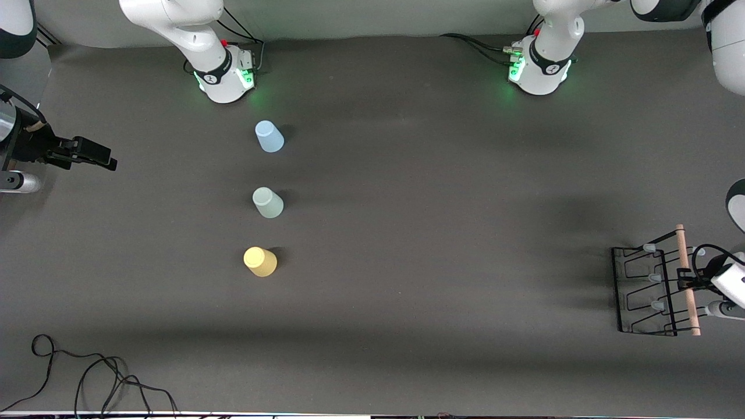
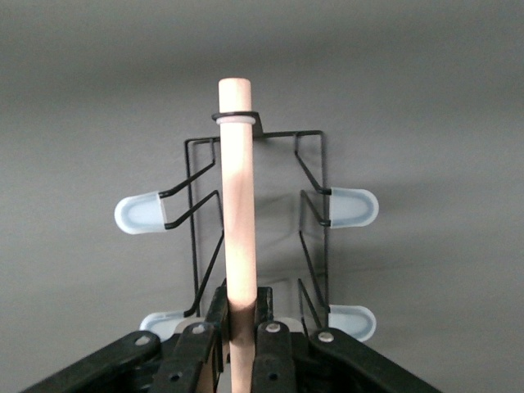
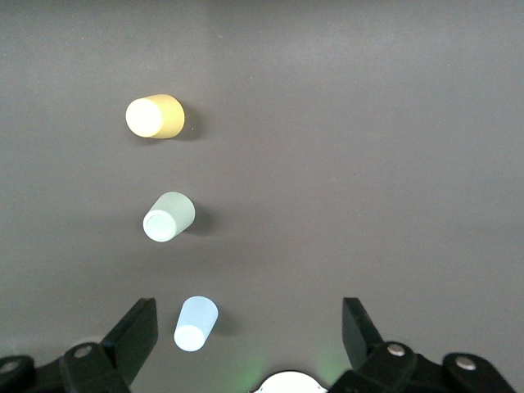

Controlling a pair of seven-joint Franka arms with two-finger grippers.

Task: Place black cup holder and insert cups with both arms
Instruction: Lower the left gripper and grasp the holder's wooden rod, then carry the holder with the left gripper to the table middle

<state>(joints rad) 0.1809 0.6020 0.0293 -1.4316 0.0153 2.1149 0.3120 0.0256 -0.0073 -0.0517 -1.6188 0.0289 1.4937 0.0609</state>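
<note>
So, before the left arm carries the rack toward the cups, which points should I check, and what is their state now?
1. Left tool shut on the black cup holder's wooden handle: ok.
2. Pegs free of cups: ok.
3. Light blue cup, grey-green cup, yellow cup standing upside down, apart: ok.
4. Right tool open, waiting above the table's edge: ok.
5. Holder lifted off the table: cannot tell.

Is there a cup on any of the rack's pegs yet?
No, the black cup holder has bare pegs, and the light blue cup, grey-green cup and yellow cup stand on the table.
</note>
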